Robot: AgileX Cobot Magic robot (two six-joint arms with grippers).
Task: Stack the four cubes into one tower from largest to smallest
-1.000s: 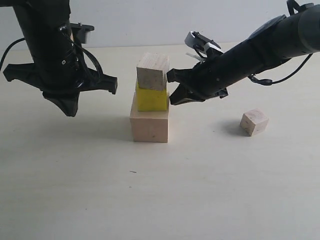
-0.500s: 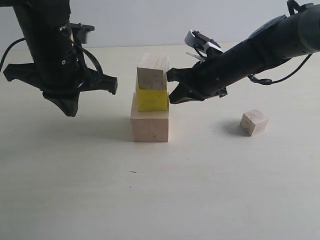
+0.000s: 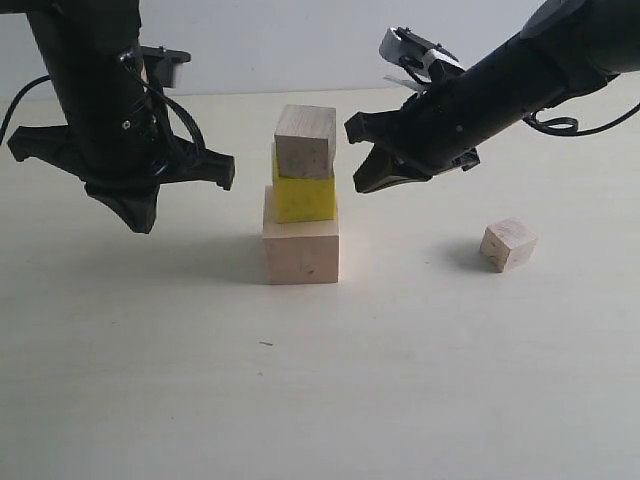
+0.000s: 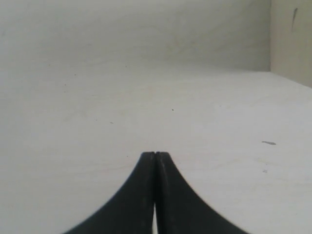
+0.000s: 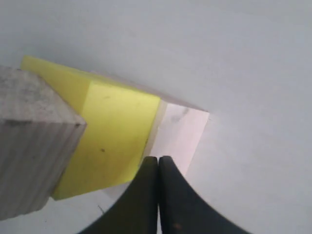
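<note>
A three-cube tower stands mid-table: the large pale wood cube (image 3: pixel 301 252) at the bottom, the yellow cube (image 3: pixel 303 192) on it, and a small pale wood cube (image 3: pixel 305 141) on top, slightly skewed. The other small pale wood cube (image 3: pixel 508 244) lies alone on the table to the right. My right gripper (image 3: pixel 362 183) hovers just right of the tower, shut and empty, apart from the cubes. Its wrist view shows the shut tips (image 5: pixel 158 158) over the yellow cube (image 5: pixel 112 136) and large cube (image 5: pixel 183 131). My left gripper (image 3: pixel 135 215) hangs left of the tower, shut and empty (image 4: pixel 155 154).
The pale tabletop (image 3: pixel 320 380) stretches around the tower, with a white wall behind. A pale wood face (image 4: pixel 292 39) shows at the edge of the left wrist view. The right arm (image 3: pixel 520 80) reaches in from the upper right, above the lone small cube.
My right gripper has lifted and drawn back to the right, away from the tower. The top small cube stays in place. The left arm has not moved.
</note>
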